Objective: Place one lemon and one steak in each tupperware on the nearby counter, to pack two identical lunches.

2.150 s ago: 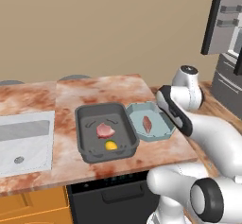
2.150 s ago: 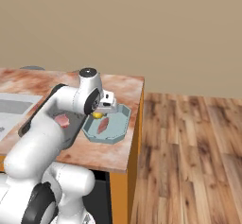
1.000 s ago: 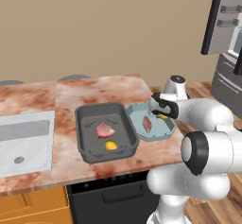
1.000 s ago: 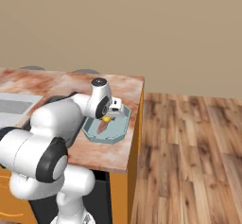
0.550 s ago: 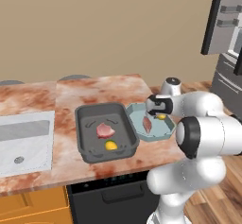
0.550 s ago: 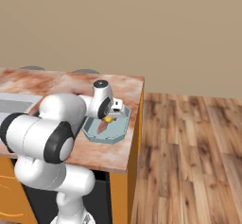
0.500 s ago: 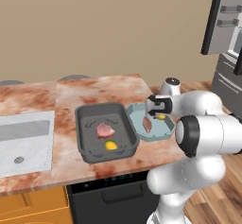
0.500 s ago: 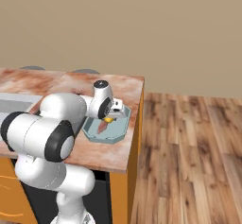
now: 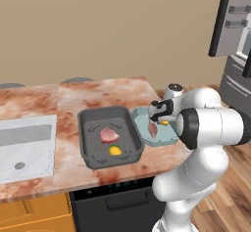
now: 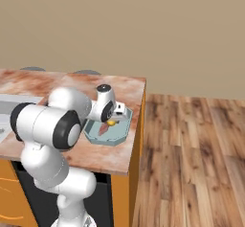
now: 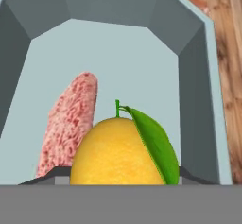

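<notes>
Left to right on counter (image 9: pixel 73 99): grey tupperware (image 9: pixel 88 150) near front edge already holds rounder steak (image 9: pixel 109 135) plus lemon (image 9: pixel 115 150). Teal tupperware (image 9: pixel 143 121) at right end holds long steak (image 9: pixel 153 128), axis front-to-back. I see second lemon (image 11: pixel 116 152) between fingers of gripper (image 9: pixel 163 121), jaws half spread and grasping it, above teal tub. Versus a second back: hand lower, closer over tub; release next, I judge.
</notes>
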{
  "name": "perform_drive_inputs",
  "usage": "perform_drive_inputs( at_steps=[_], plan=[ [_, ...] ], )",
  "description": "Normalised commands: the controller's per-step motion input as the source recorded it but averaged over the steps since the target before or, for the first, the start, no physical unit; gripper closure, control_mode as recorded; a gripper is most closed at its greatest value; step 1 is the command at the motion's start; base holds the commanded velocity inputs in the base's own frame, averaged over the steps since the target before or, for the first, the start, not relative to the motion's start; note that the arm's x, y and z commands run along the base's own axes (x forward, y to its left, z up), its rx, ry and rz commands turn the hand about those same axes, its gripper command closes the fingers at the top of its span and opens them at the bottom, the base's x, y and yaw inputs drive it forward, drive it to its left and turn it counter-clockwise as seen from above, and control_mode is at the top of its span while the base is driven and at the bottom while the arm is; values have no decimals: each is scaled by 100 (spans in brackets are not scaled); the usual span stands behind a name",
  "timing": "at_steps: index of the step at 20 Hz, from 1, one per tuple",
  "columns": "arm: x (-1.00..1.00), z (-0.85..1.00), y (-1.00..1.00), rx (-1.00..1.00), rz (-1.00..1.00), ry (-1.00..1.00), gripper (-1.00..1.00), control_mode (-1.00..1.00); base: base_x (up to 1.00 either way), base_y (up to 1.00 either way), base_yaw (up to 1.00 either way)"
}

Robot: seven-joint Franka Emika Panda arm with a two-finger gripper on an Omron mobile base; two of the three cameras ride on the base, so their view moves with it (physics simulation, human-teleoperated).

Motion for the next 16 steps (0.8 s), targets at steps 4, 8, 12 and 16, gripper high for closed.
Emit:
perform_drive_inputs(
  at_steps=[4, 8, 12, 16],
  plan=[
    [20, -27, 0, 0, 0, 0, 100, -100, 0, 0, 0],
    [26, -22, 0, 0, 0, 0, 100, -100, 0, 0, 0],
    [28, -10, -3, 0, 0, 0, -100, -100, 0, 0, 0],
    [24, 0, -7, 0, 0, 0, -100, -100, 0, 0, 0]
  ],
)
